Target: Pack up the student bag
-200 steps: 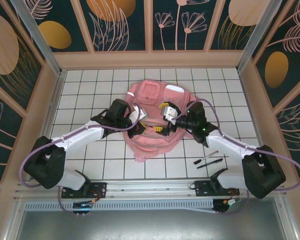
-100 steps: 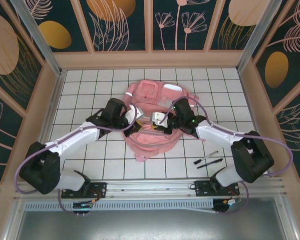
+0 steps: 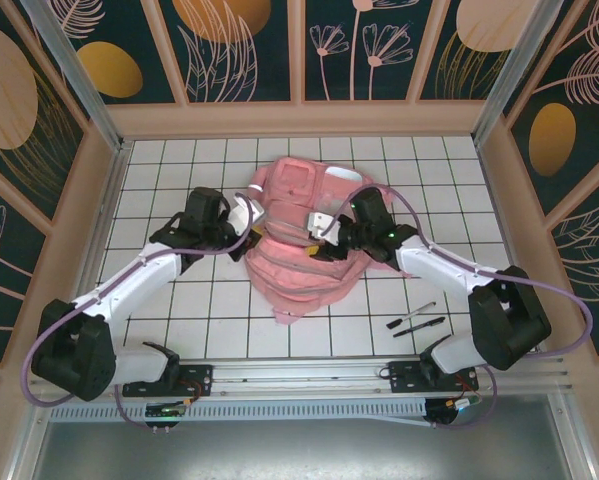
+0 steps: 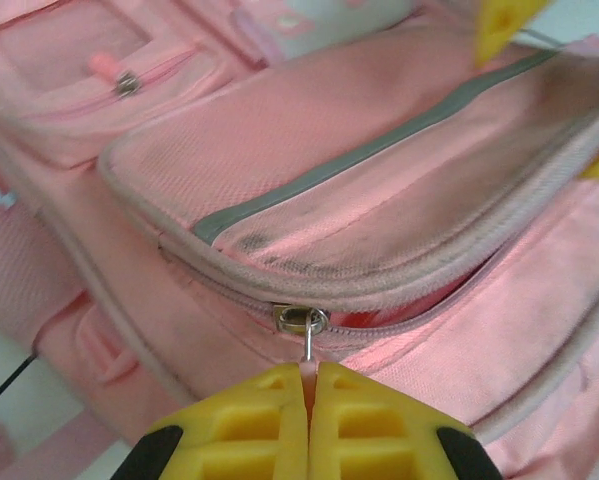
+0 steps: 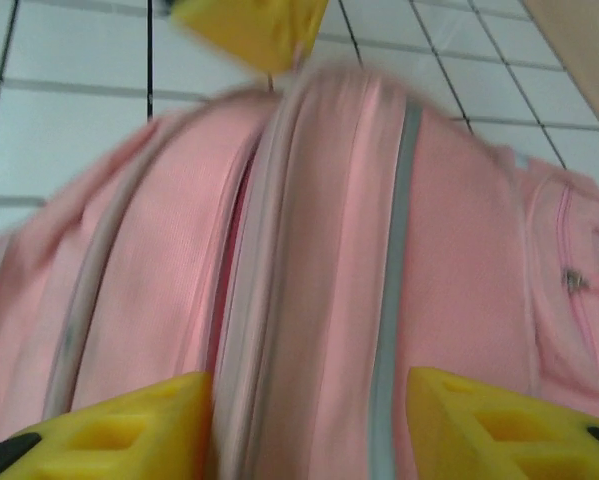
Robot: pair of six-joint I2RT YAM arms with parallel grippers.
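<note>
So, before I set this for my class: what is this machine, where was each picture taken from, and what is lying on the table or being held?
These are two robot arms bolted at the near edge of a white tiled table. The wide picture comes from a fixed camera above and behind them. The two close-ups come from a small camera on each wrist, so the yellow blocks at the bottom are that arm's own fingers. In the middle lies the student bag, a large pink backpack. Two pens lie near the right arm's base. The left gripper is shut on the small metal zip pull of one pocket. The right gripper is open, its fingers spread over the bag; whether it presses the fabric I cannot tell.
</note>
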